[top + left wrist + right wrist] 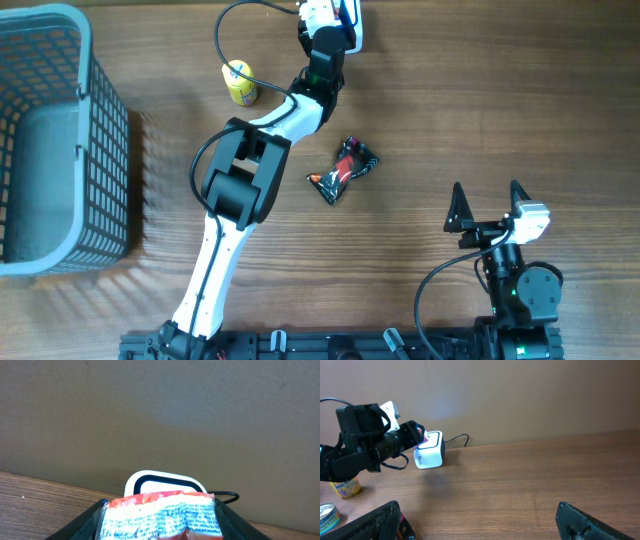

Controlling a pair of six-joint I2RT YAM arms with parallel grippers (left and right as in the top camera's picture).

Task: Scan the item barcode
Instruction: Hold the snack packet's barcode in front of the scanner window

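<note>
The item is a crinkled red and white packet (165, 510) with blue print, and my left gripper (160, 522) is shut on it, a black finger on each side. Just beyond it stands the white barcode scanner (165, 482), its black-rimmed window facing the packet. From the right wrist view, the left gripper (412, 435) holds the packet's red edge (425, 436) against the top of the scanner (430, 450). Overhead, the left gripper (335, 25) is at the scanner (322, 14) by the table's far edge. My right gripper (490, 205) is open and holds nothing, near the front right.
A grey mesh basket (100, 150) fills the left side. A yellow can (238, 83) lies left of the left arm. A dark snack packet (343, 170) lies mid-table. A flat tin (327, 515) shows low left in the right wrist view. The scanner's black cable (457, 439) trails right.
</note>
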